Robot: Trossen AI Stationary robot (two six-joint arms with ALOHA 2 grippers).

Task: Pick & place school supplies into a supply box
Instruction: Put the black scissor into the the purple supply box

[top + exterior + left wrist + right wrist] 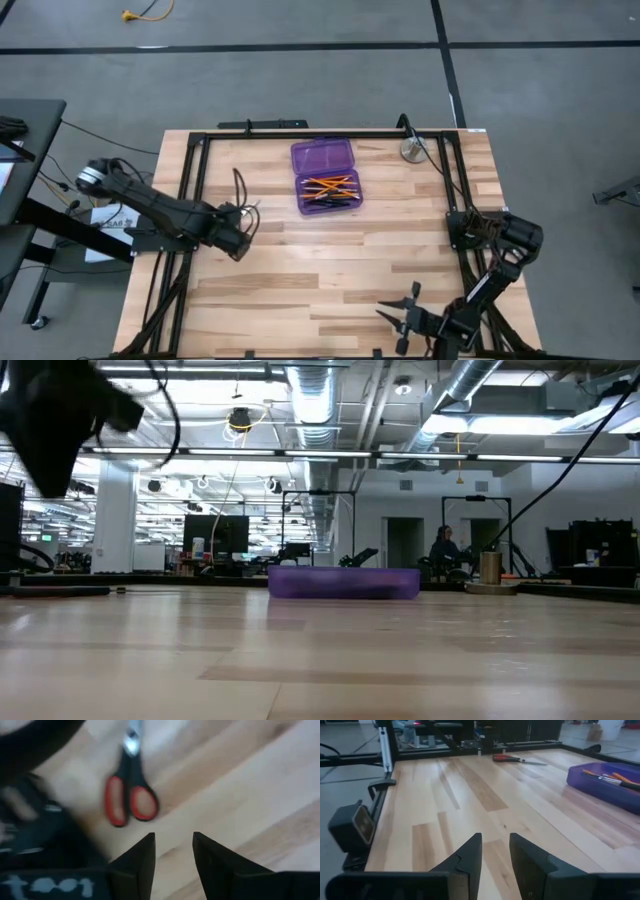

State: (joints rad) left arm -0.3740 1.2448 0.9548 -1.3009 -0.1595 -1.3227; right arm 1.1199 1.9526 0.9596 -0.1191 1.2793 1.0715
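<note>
Left jaws (pixel 172 845) apart above scissors (pixel 129 795) near table's left edge, right jaws (pixel 495 847) apart — bare wood ahead

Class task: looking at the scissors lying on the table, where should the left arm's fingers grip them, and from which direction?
The scissors lie flat and closed. Best come straight down from above and pinch across the narrow black neck between blades and red loops, the fingers astride it; the loops look too wide.

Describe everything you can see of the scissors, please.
The scissors are small, with two red oval handle loops, black shanks and silver blades that look shut. They lie flat on the wooden table, untouched, just ahead of the left gripper; its fingers are a little apart. They are outside the purple box.
</note>
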